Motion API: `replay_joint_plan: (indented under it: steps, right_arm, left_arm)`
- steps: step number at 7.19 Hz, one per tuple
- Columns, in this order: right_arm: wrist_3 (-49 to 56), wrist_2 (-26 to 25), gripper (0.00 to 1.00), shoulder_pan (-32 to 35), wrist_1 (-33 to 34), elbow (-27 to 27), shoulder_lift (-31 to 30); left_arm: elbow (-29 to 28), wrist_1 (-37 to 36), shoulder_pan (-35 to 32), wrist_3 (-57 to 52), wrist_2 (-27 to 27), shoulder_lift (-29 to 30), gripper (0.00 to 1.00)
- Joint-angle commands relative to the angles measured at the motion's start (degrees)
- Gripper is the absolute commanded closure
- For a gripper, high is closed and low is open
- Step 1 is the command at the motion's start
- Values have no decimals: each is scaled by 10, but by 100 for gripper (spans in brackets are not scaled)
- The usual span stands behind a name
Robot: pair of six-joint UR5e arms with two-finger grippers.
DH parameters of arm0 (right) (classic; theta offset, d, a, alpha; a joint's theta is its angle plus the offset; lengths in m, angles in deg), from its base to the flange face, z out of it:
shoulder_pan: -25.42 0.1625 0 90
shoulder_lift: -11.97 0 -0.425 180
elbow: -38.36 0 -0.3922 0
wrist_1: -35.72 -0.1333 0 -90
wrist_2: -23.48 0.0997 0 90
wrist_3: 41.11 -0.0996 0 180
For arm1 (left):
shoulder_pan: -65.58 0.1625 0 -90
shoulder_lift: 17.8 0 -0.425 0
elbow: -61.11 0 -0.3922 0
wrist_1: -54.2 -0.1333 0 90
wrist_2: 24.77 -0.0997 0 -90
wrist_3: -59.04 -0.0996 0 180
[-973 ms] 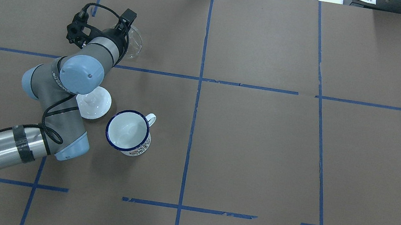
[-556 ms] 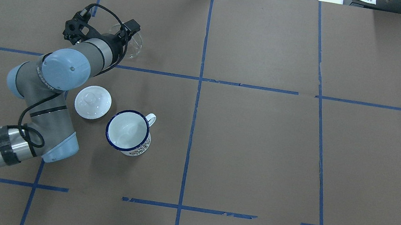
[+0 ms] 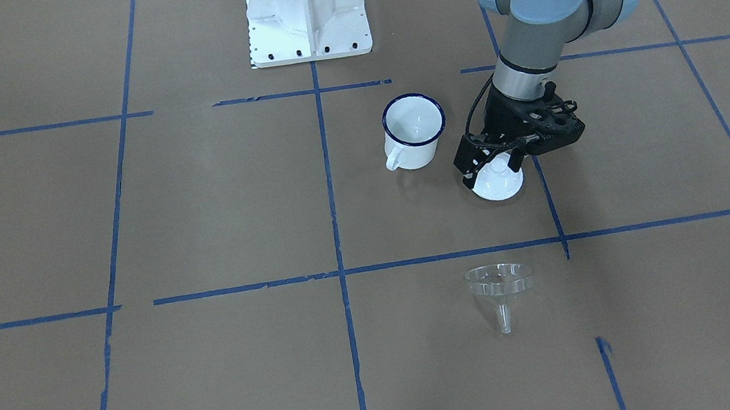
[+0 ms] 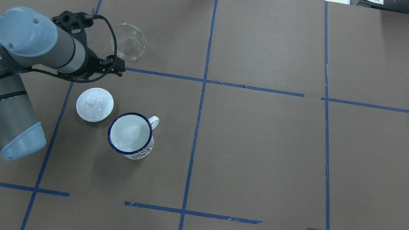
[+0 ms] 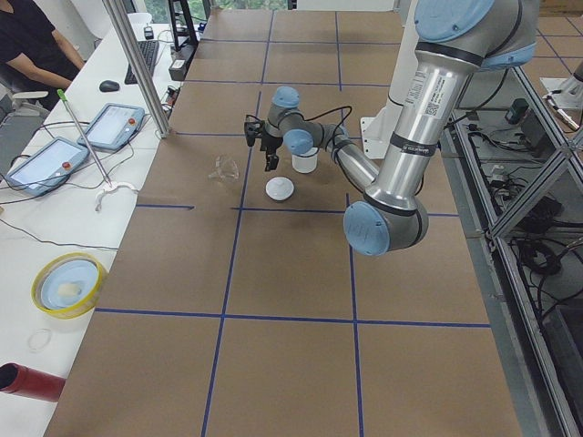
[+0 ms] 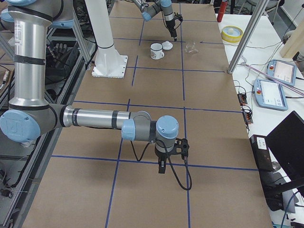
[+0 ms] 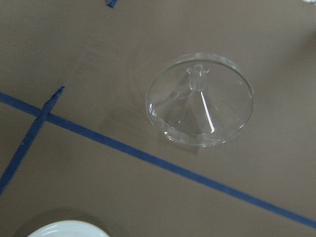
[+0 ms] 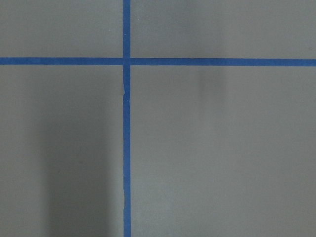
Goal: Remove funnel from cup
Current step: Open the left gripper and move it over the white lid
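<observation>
Holds the left arm point(image 4: 33, 40) in from the left near corner of the table point(image 4: 262, 160), elbow folded and forearm angled toward the far edge. Hangs the left gripper point(image 3: 491, 168) tips-down over the left half, jaws standing apart and empty. Stretches the right arm point(image 6: 95, 118) low and level over the right end, right gripper point(image 6: 161, 167) pointing straight down well above the surface; no telling whether parted or closed.

funnel point(image 4: 128, 41): sits apart from cup point(image 4: 130, 134) and lid point(image 4: 94, 104); you can come at it from any side.
cup: mouth open to you from above; lid just beside it.
left gripper point(image 3: 492, 174): hangs between lid and funnel, blocking that lane.
</observation>
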Motion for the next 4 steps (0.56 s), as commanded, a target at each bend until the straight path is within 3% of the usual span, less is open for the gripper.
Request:
replay_joint_plan:
  steps: [1, 4]
  right_arm:
    - [0, 0, 0, 0, 0, 0, 0]
    - [0, 0, 0, 0, 0, 1, 0]
  left_arm:
    - [-15, -37, 2, -97, 30, -3, 0]
    - [-45, -27, 4, -100, 31, -4, 0]
